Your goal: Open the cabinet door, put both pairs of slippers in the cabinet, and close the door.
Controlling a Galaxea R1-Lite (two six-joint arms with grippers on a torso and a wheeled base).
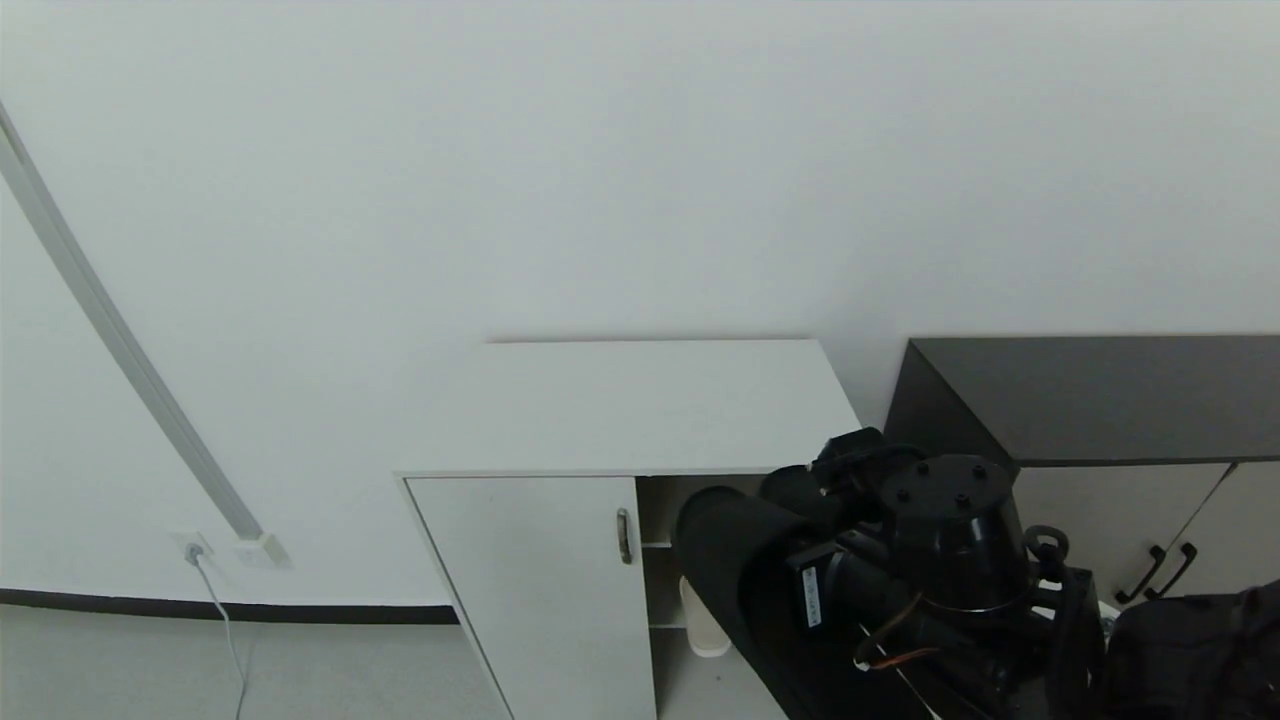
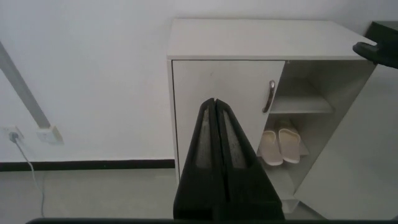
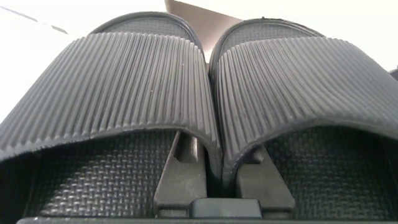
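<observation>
The white cabinet [image 1: 640, 405] has its left door [image 1: 530, 590] closed and its right half open, with shelves showing inside. A beige pair of slippers [image 2: 283, 146] lies on a lower shelf, and one beige slipper [image 1: 703, 620] peeks out beside my right arm. My right gripper [image 3: 214, 177] is shut on the black pair of ribbed slippers [image 3: 143, 81], pinching their inner sides together. The black slippers [image 1: 725, 560] hang just in front of the open compartment. My left gripper [image 2: 214, 102] is shut and empty, held back from the cabinet and facing the closed door.
A metal handle [image 2: 271, 94] sits on the closed door's edge. A dark-topped cabinet [image 1: 1100, 400] with black handles stands close on the right. On the left wall are a socket with a cable [image 1: 195, 552] and a slanting conduit [image 1: 120, 340]; bare floor lies below.
</observation>
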